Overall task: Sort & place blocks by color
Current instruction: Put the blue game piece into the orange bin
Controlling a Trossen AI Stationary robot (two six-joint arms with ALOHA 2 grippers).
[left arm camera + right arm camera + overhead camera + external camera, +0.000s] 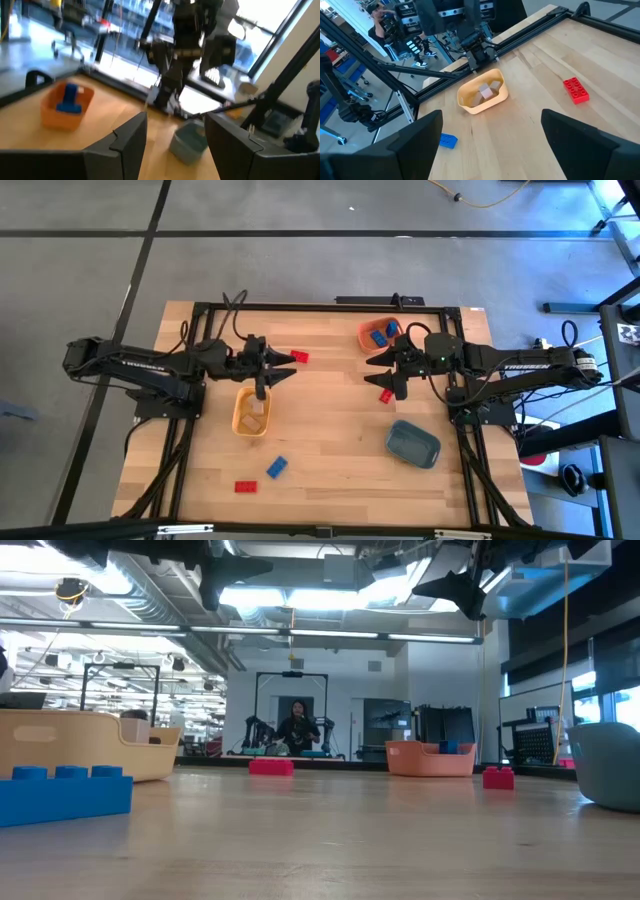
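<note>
My left gripper (284,368) hovers open and empty above the table, just beyond the yellow tray (250,412), which holds beige blocks (489,91). A red block (300,357) lies flat on the table close to its fingertips. My right gripper (376,370) is open and empty too, raised between the orange tray (378,333) and another red block (386,395). The orange tray holds blue blocks (67,97). A blue block (276,468) and a third red block (245,486) lie near the table's near edge.
The slate-blue tray (412,443) sits on the table's right side, near the right arm's base. A black frame (300,306) rims the table. Bare wood lies between the two grippers and in the table's middle. A person (297,725) stands far off in the room behind.
</note>
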